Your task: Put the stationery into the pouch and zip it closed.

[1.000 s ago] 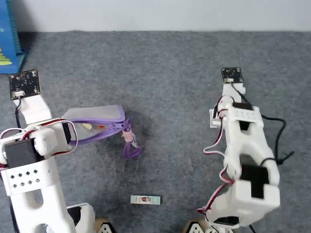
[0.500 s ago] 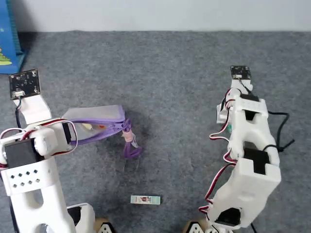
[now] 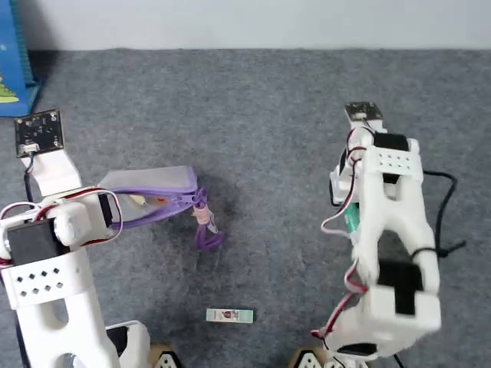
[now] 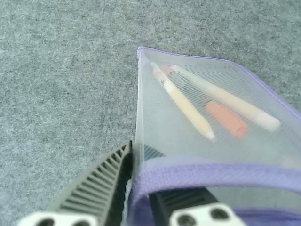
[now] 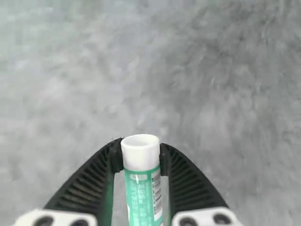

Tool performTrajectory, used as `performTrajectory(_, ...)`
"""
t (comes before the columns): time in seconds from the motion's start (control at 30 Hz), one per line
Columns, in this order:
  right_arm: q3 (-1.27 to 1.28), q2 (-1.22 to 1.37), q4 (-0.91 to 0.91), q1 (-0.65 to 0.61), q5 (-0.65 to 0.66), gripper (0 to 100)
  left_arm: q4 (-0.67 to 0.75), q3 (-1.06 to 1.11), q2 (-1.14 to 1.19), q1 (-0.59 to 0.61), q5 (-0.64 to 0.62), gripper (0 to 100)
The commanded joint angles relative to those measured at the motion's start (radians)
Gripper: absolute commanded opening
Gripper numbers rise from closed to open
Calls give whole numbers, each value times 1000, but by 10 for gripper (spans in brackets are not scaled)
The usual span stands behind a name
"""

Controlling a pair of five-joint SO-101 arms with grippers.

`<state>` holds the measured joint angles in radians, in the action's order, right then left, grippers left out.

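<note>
The pouch (image 3: 149, 195) is clear mesh with a purple zip band and lies left of centre, its zip pull and strap (image 3: 204, 227) trailing toward the middle. My left gripper (image 4: 136, 188) is shut on the pouch's (image 4: 207, 122) purple rim at its near end. Inside it lie two pale pens (image 4: 183, 103) and an orange cylinder (image 4: 226, 118). My right gripper (image 5: 139, 155) is shut on a green glue stick (image 5: 141, 188) with a white cap, held above the carpet at the right (image 3: 351, 218). A small eraser-like bar (image 3: 230, 315) lies near the front centre.
Grey carpet (image 3: 268, 115) covers the table. A blue box (image 3: 14, 61) stands at the far left edge. Wide bare carpet lies between the two arms and toward the back.
The right arm has swung and turned over the right side, its wrist shifting right and then back left, with the green glue stick now showing under it. The left arm and pouch stayed still.
</note>
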<state>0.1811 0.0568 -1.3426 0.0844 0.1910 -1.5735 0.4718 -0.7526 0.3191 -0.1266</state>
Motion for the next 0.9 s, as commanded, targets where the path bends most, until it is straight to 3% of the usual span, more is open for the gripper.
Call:
performTrajectory(0.0, -44, -216, -113, -67, -40, 8, 12, -10, -3, 5, 9, 11)
performTrajectory(0.2, -44, -478, -205, -231, -121, 8, 12, -10, -3, 5, 9, 11)
performTrajectory(0.47, -44, -754, -228, -552, -282, 8, 12, -10, -3, 5, 9, 11)
performTrajectory(0.63, -44, -845, -145, -720, -402, 8, 12, -10, -3, 5, 9, 11)
performTrajectory(0.87, -12, -888, 58, -799, -526, 8, 12, -10, -3, 5, 9, 11)
